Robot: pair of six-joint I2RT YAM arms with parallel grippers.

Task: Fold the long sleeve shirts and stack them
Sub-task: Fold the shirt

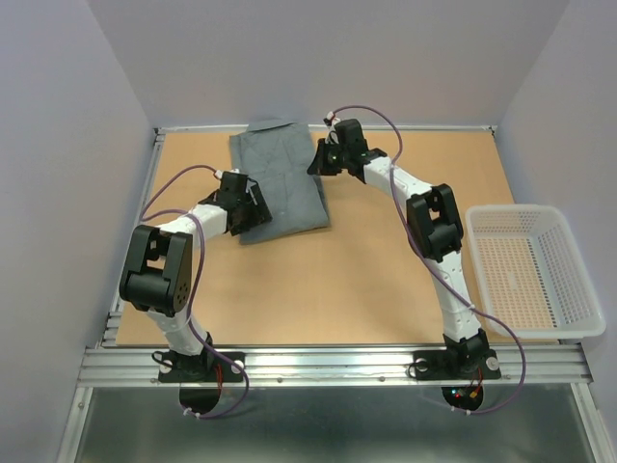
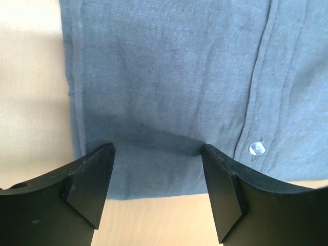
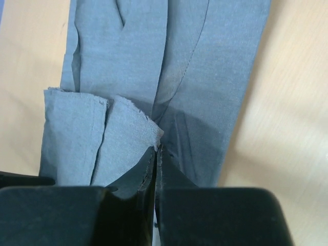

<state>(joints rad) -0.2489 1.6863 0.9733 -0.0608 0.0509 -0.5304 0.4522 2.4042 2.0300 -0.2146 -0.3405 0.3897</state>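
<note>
One grey long sleeve shirt (image 1: 280,178) lies partly folded as a long strip at the far middle-left of the table. My left gripper (image 1: 253,207) is open at the shirt's near left hem, its jaws straddling the hem edge with the cloth (image 2: 169,77) under and ahead of the gripper (image 2: 156,148); a pale button (image 2: 256,148) shows by the right finger. My right gripper (image 1: 316,159) is at the shirt's far right edge. In the right wrist view the gripper (image 3: 158,146) is shut on a raised fold of the shirt (image 3: 128,138), above the flat cloth.
A white mesh plastic basket (image 1: 530,270) stands on the table's right edge, beside the right arm. Grey walls close in the table at the back and sides. Bare wooden tabletop (image 1: 328,289) lies between the shirt and the arm bases.
</note>
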